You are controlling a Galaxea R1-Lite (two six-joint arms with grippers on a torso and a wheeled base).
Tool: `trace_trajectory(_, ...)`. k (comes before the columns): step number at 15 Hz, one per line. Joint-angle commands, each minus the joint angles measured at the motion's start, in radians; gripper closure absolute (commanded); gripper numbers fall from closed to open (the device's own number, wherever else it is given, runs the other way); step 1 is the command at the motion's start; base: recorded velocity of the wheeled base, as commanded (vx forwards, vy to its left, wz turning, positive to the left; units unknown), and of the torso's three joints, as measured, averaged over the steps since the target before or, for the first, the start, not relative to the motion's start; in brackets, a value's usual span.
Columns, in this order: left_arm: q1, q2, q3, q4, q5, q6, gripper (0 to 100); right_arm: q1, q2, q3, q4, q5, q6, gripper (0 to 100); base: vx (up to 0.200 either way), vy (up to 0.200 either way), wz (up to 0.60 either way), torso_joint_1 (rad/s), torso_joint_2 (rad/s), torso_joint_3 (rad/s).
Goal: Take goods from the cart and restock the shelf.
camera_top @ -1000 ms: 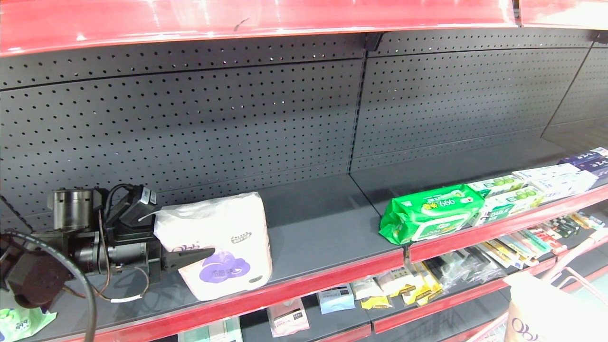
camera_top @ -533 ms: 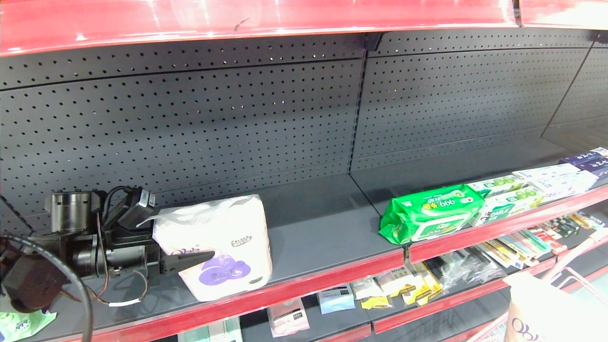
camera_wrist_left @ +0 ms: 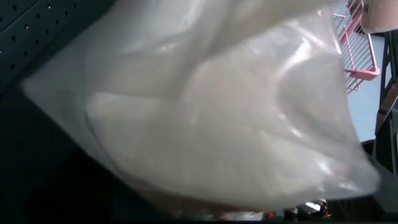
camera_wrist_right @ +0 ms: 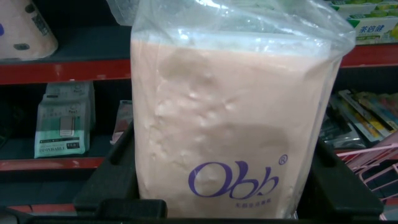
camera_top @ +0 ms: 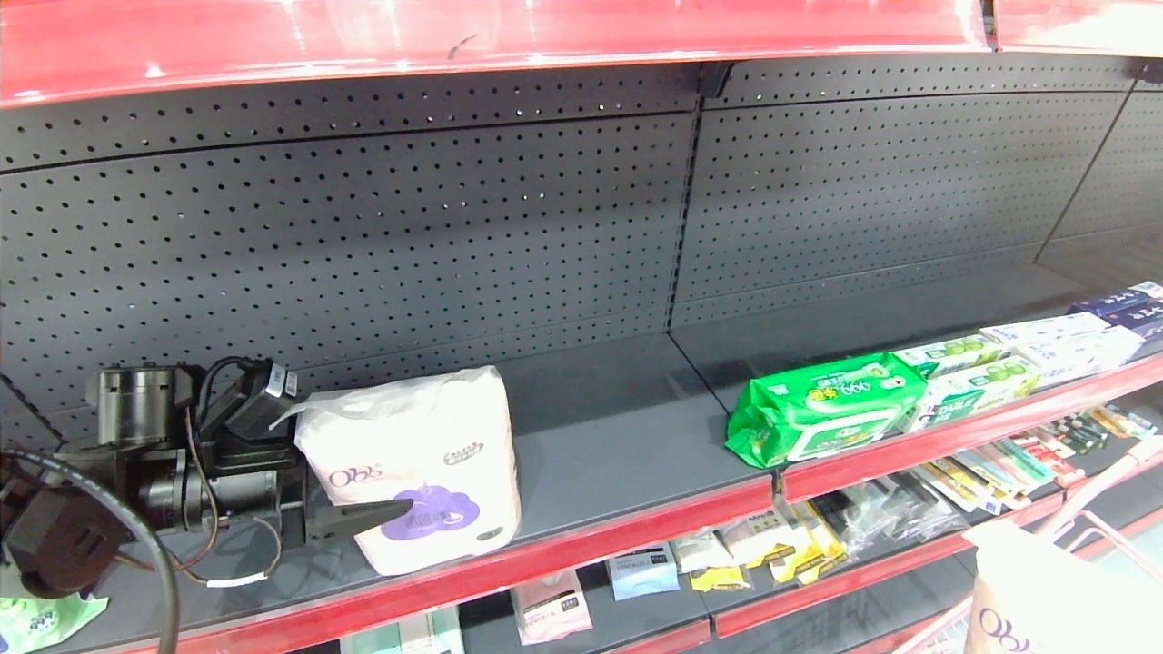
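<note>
A white toilet paper pack (camera_top: 418, 463) with a purple print stands upright on the dark shelf (camera_top: 600, 427), near its red front edge. My left gripper (camera_top: 395, 468) lies level at the pack's left side, open, with the pack between its fingers; the near finger (camera_top: 359, 518) sits off the wrap, low at the front. The same pack's plastic wrap (camera_wrist_left: 211, 124) is pressed close in the left wrist view. My right gripper (camera_wrist_right: 227, 186) is shut on a second toilet paper pack (camera_wrist_right: 230, 118), which is also at the lower right (camera_top: 1045, 599), over the pink cart (camera_top: 1113, 545).
A green wipes pack (camera_top: 818, 409) and rows of toothpaste boxes (camera_top: 1027, 354) fill the shelf's right part. Bare shelf lies between the white pack and the wipes. Lower shelves hold small goods (camera_top: 772, 545). Another green pack (camera_top: 36, 618) sits at the far left.
The left gripper's near finger has dropped away from the white pack, opening. The pack has straightened and its wrap no longer looks squeezed. The right arm's pack has stayed put.
</note>
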Motion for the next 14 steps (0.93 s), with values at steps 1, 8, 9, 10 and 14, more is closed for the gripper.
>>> trace_trajectory(1,0.001,-0.006,0.000,-0.002,-0.002,0.000,0,0.000,0.000,0.000,0.000,0.001,0.000,100,0.000,0.000,0.00,0.000,0.00,0.000)
trace_trajectory(8,0.010,-0.145,0.049,0.000,-0.006,-0.012,0,0.000,0.000,0.000,0.000,0.001,0.000,100,0.000,0.000,0.00,0.000,0.00,0.000)
trace_trajectory(9,0.017,-0.166,0.051,0.000,-0.006,-0.014,0,0.000,0.001,0.000,0.000,0.001,0.000,100,0.000,0.000,0.00,0.000,0.00,0.000)
trace_trajectory(10,0.022,-0.183,0.051,0.000,-0.006,-0.014,0,0.000,0.000,0.000,0.000,0.001,0.000,100,0.000,0.000,0.00,0.000,0.00,0.000)
trace_trajectory(14,0.030,-0.246,0.041,-0.005,-0.006,-0.049,0,0.000,0.000,0.000,0.000,0.001,0.001,100,0.000,0.000,0.00,0.000,0.00,0.000)
